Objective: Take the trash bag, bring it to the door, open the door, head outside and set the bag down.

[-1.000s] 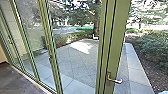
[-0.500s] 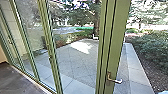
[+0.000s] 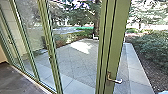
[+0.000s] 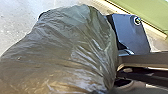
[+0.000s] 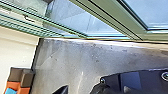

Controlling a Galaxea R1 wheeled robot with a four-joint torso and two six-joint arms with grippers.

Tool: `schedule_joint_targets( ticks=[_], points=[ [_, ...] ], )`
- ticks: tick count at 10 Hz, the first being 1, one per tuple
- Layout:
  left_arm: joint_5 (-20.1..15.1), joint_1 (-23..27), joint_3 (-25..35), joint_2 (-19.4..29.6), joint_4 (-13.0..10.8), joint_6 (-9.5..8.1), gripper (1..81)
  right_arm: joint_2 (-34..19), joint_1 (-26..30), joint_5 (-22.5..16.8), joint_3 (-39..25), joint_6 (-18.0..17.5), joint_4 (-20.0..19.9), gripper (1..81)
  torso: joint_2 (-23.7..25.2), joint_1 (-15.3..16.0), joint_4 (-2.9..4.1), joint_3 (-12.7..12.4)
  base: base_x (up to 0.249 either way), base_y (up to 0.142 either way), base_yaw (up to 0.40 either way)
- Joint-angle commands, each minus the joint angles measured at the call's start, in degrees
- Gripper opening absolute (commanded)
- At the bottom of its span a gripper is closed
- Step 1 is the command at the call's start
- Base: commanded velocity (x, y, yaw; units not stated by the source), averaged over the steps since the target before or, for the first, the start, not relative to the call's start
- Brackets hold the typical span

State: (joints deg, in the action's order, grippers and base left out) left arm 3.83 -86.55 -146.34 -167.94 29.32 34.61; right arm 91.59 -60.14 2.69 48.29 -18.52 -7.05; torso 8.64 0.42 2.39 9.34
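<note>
Floor (image 4: 17, 20) shows beyond a bulging trash bag (image 4: 72, 47).

Trash bag (image 4: 75, 45): dark olive-grey, pale streaks along the creases. Door frame (image 3: 117, 37): green, with dark lengthwise lines. Door handle (image 3: 117, 81): silvery. Paving (image 3: 75, 61): grey, marked with a diagonal grid, one patch near-white. Floor (image 5: 70, 56): mottled grey. Wall (image 5: 16, 50): cream. Furniture (image 5: 14, 86): orange and brown, one blue area.

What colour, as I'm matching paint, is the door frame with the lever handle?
The door frame is a muted olive green, seen best in the head view.
</note>
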Motion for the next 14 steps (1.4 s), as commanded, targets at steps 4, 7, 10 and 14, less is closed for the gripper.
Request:
schedule_joint_targets(
  ticks=[4,7,10,14],
  points=[
    [-3.6,2.7,0.3,0.1,-0.2,0.11,1.0,-3.8,18.9,-13.1,-2.9,-4.0,-6.7,81.1,0.0,0.0,0.0,0.0,0.0,0.0,0.0],
    [-3.5,2.7,0.3,0.1,-0.1,0.02,1.0,-2.9,24.5,-14.5,-2.8,-14.6,-6.7,81.1,0.0,0.0,0.0,0.0,0.0,0.0,0.0],
    [-3.5,2.7,0.3,0.1,-0.1,-0.07,1.0,0.4,27.8,-14.2,-1.2,-21.3,-6.7,81.1,0.0,0.0,0.0,0.0,0.0,0.0,0.0],
    [-3.4,2.7,0.1,-0.3,-0.1,-0.16,1.0,6.1,32.7,-14.6,4.2,-28.5,-6.6,81.1,0.0,0.0,0.0,0.0,0.0,0.0,0.0]
  ],
)
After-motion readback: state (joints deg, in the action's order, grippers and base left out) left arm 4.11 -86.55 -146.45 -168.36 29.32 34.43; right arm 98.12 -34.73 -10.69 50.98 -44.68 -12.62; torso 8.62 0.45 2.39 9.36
